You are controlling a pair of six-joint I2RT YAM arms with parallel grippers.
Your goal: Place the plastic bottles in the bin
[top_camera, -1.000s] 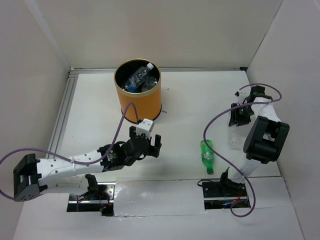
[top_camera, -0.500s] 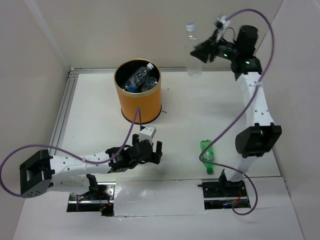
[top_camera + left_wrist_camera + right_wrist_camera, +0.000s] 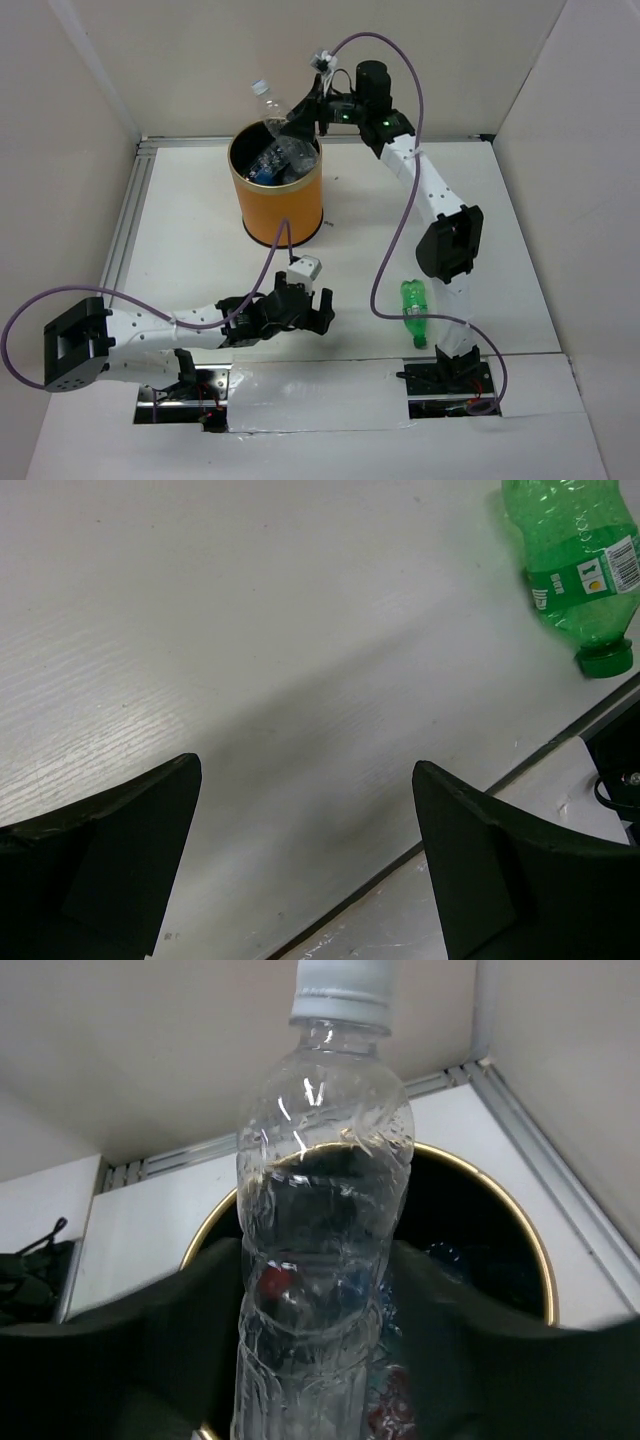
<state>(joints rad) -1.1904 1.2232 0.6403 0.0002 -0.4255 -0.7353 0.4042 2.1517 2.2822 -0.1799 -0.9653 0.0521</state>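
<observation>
The orange bin (image 3: 285, 205) stands at the back left with several bottles (image 3: 272, 162) inside. A clear plastic bottle with a white cap (image 3: 273, 117) (image 3: 320, 1210) hangs tilted over the bin's mouth, between the fingers of my right gripper (image 3: 298, 118) (image 3: 320, 1300). The jaws stand parted, with a thin gap showing at the bottle's right side. The bin's rim (image 3: 505, 1215) lies right below. A green bottle (image 3: 414, 312) (image 3: 580, 570) lies on the table near the right arm's base. My left gripper (image 3: 308, 318) (image 3: 305, 780) hovers open and empty, left of the green bottle.
White walls enclose the table on three sides. A metal rail (image 3: 125, 225) runs along the left edge. A taped strip with the arm bases (image 3: 300, 395) crosses the near edge. Purple cables loop off both arms.
The right arm swung from the right side up and left over the bin with the clear bottle, and its jaws have parted. The left gripper drifted slightly right and nearer.
</observation>
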